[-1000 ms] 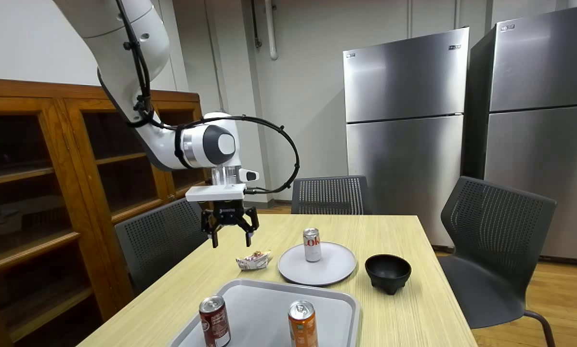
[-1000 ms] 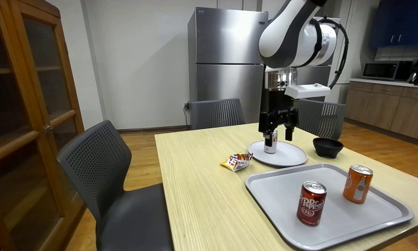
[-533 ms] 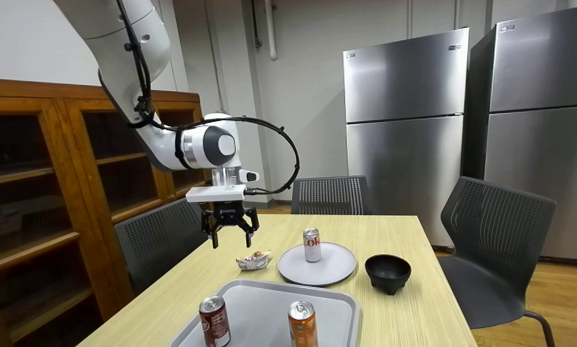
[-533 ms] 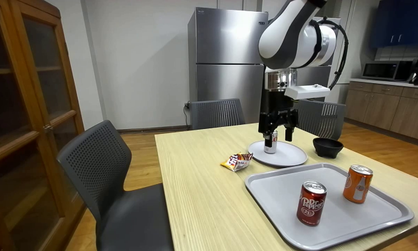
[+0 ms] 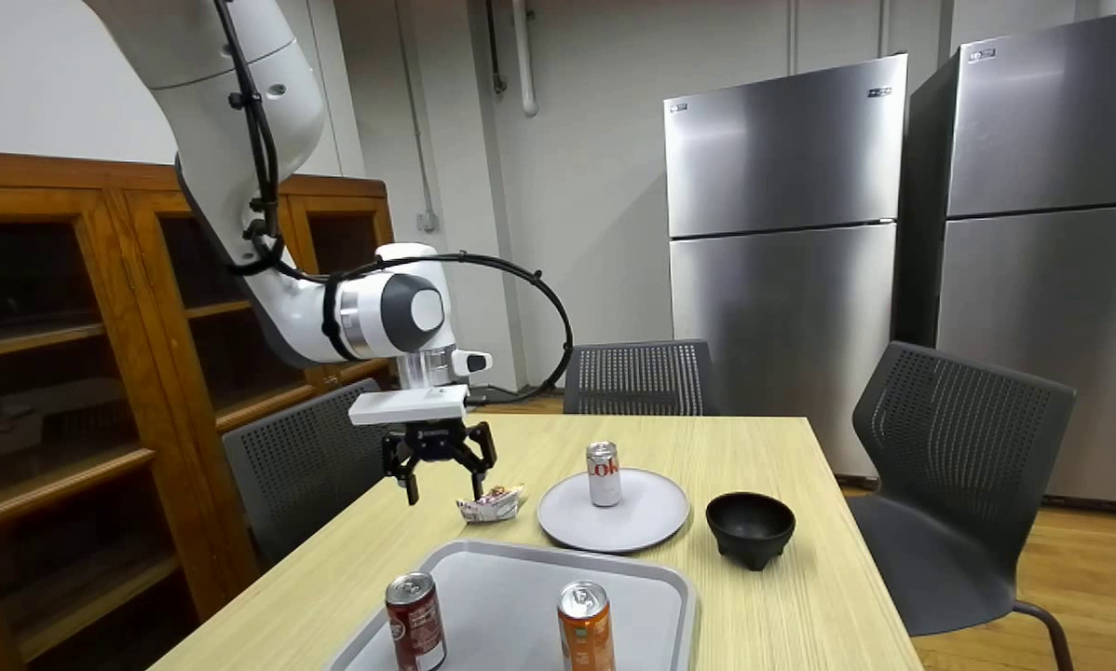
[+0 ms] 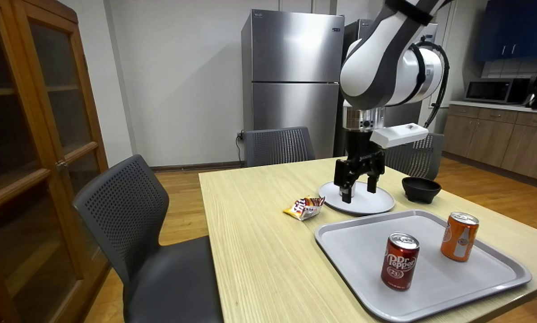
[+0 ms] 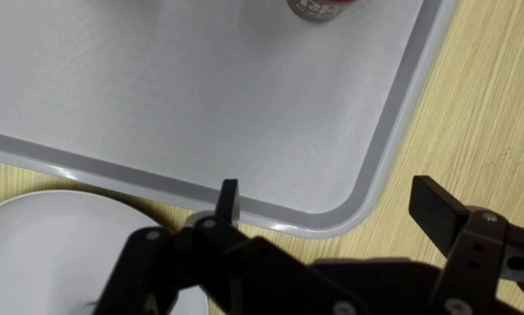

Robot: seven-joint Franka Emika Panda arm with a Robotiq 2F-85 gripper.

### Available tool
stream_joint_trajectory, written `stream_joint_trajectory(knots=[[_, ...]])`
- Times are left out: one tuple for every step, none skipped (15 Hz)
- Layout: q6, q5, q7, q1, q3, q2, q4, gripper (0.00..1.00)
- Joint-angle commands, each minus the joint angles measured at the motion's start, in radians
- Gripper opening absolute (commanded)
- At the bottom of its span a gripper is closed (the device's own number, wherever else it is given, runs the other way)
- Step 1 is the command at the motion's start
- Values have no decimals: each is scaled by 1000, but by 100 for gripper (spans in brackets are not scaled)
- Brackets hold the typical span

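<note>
You had the arm [image 5: 213, 140] slanting down from the upper left in an exterior view, its wrist [image 5: 414, 308] bent at the end. Beneath that, your gripper [image 5: 445, 489] hung in the air, pointing downward, and in the wrist view its two black fingers [image 7: 227, 198] were spread wide apart.
</note>
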Motion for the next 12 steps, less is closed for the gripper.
stream_joint_trajectory(knots=[[65,-35,50,21,-8,-34,-84,100],[79,-36,57,23,-7,-35,-100,100],[95,-40,67,27,-10,-35,-115,100],[106,-40,70,29,-10,-34,-128,100],[118,-44,78,32,-12,-33,-140,100],[126,-42,79,32,-11,-33,-151,100],[137,-44,86,35,-13,-32,-162,100],[145,-44,90,36,-13,-32,-171,100],[152,-49,100,40,-16,-31,-180,100],[158,-52,107,44,-18,-32,-189,100],[166,-59,115,47,-20,-34,-201,100],[173,-65,122,52,-22,-36,-210,100]])
